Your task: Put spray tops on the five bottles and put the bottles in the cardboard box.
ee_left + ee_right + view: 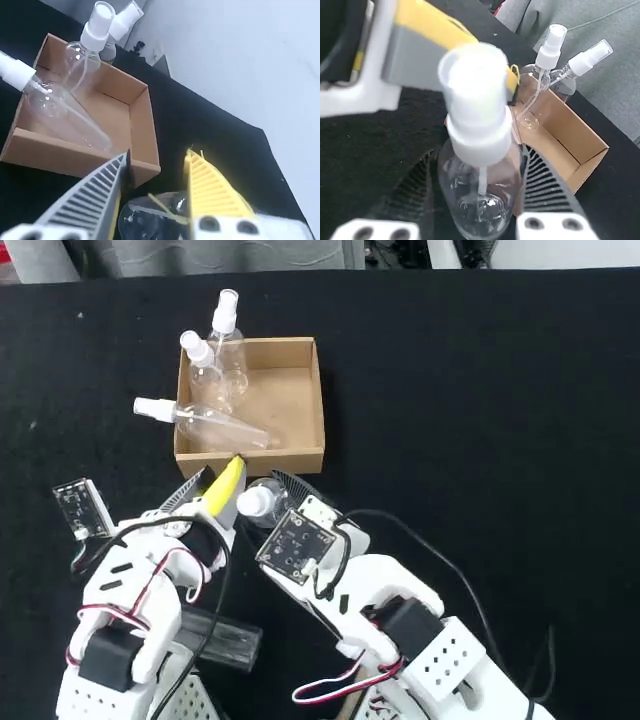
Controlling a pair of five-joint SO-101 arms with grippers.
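High view: cardboard box on far-left part of black table. Inside: two upright bottles at far-left corner; lying bottle along near wall, nozzle overhanging left rim. All three capped. Held bottle just near of box, between arms.

Left wrist view: left gripper jaws spread apart, held bottle in gap.

Right wrist view: right gripper clenched round held bottle, spray top fitted. Left gripper's yellow finger just behind spray top.
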